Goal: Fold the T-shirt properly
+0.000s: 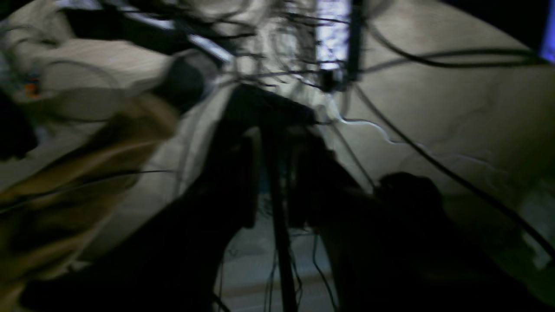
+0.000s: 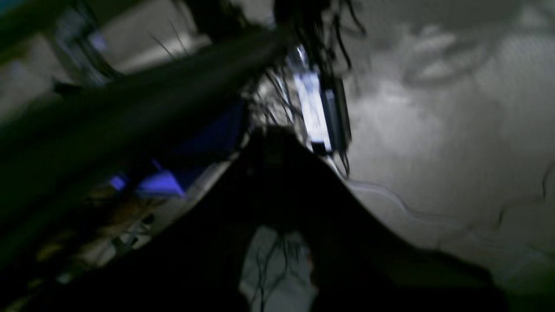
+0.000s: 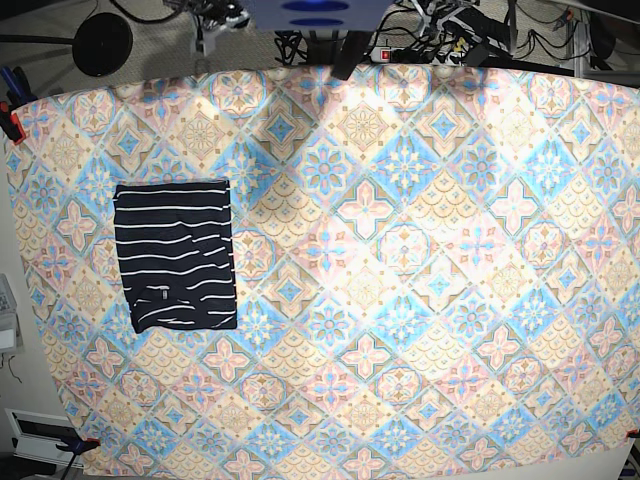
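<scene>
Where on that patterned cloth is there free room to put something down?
Nearly everywhere: the tablecloth lies bare right of the folded T-shirt, and below it. The only crowded strip is the cables beyond the far edge.

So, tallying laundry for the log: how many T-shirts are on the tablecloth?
1. The folded T-shirt lies on the tablecloth's left side in the base view; none other visible.

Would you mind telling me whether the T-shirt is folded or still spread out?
Folded. In the base view the T-shirt lies as a compact rectangle on the tablecloth, with no sleeves sticking out and neither arm touching it.
</scene>
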`<state>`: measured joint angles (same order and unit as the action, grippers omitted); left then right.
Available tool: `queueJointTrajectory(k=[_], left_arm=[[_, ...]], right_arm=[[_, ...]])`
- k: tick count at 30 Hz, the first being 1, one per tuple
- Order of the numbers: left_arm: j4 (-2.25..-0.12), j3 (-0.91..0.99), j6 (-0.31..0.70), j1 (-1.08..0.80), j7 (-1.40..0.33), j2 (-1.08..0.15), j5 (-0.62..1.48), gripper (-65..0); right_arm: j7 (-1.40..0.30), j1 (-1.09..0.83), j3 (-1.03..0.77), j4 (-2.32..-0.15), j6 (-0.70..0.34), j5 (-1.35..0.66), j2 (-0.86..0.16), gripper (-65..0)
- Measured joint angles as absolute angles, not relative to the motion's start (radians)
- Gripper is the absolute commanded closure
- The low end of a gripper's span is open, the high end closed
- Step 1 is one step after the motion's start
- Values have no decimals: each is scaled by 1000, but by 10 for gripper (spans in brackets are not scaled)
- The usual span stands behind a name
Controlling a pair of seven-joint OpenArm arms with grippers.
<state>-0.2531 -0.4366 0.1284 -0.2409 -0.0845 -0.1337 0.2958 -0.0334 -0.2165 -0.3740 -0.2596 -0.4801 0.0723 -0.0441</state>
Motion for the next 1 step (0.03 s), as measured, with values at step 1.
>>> queueJointTrajectory(k=[1], left_arm=[[-253, -437, 134, -238, -85, -133, 295, -95]], right_arm=[[-33, -219, -374, -260, -479, 72, -36, 0]])
